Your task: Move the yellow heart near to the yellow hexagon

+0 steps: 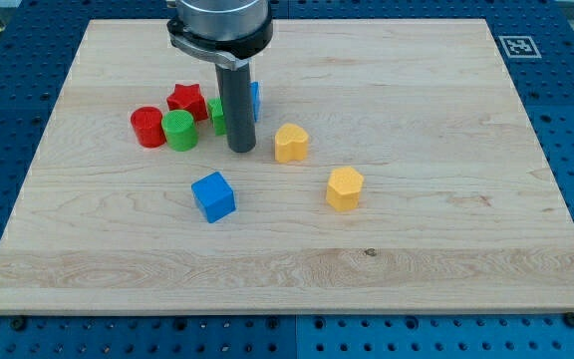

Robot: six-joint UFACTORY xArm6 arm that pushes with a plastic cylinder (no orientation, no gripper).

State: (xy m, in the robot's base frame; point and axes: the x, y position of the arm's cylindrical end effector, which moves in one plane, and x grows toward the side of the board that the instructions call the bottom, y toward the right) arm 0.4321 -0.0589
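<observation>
no fingers here to be released or clenched: the arm ends in a plain dark rod, and my tip (241, 150) rests on the surface (446, 249), grasping nothing.

the heart (290, 144) sits just to the view's right of my tip, near it but with a sliver of bare wood between, so not touching as far as i can see. the hexagon (345, 188) lies to the view's right of the heart and lower, a short way off, the two apart but already not far from one another. that is the line that matters: tip, heart and hexagon run roughly in a row slanting toward the view's lower right, though the tip looks level with the heart, not up and left of it. i'd judge a push aimed rightward and down would carry the heart toward the hexagon, but the tip may want to start from a touch higher in the view for the slide to go true and not glance off.

further out, the blue cube (213, 196) sits below and left of the tip, clear of that path. behind the rod, toward the view's top left, a cluster: red star (186, 100), red cylinder (147, 127), green cylinder (179, 131), and a green block (217, 115) and a blue block (255, 100) partly hidden by the rod, shapes not clear.
</observation>
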